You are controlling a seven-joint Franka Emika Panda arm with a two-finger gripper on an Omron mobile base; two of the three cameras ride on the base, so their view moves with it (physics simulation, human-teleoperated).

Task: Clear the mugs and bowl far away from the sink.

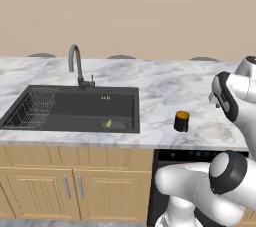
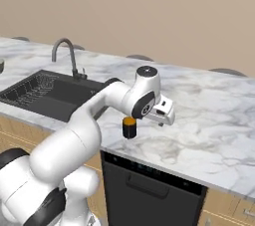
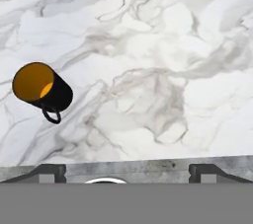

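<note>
1. My gripper (image 3: 126, 168) hangs above bare marble counter (image 3: 163, 45), jaws spread wide, holding nothing; its fingertips are cut off at the frame edge.
2. A black mug (image 3: 42, 89) with an orange inside stands upright on the counter, right of the sink (image 1: 75, 108).
3. Something small and green (image 1: 108, 123) lies in the sink; I cannot identify it.

Broad bare marble counter (image 1: 165, 86) right of the sink (image 1: 75, 111), open to passage. One obstacle there: a black mug (image 1: 181, 121) with orange inside, upright near the front edge, handle toward the front in the hand view. Beside the mug, wide free marble on every side. At the sink's back edge, a gooseneck faucet (image 1: 76, 63) rising; wire rack (image 1: 32, 108) filling the basin's left end.
</note>
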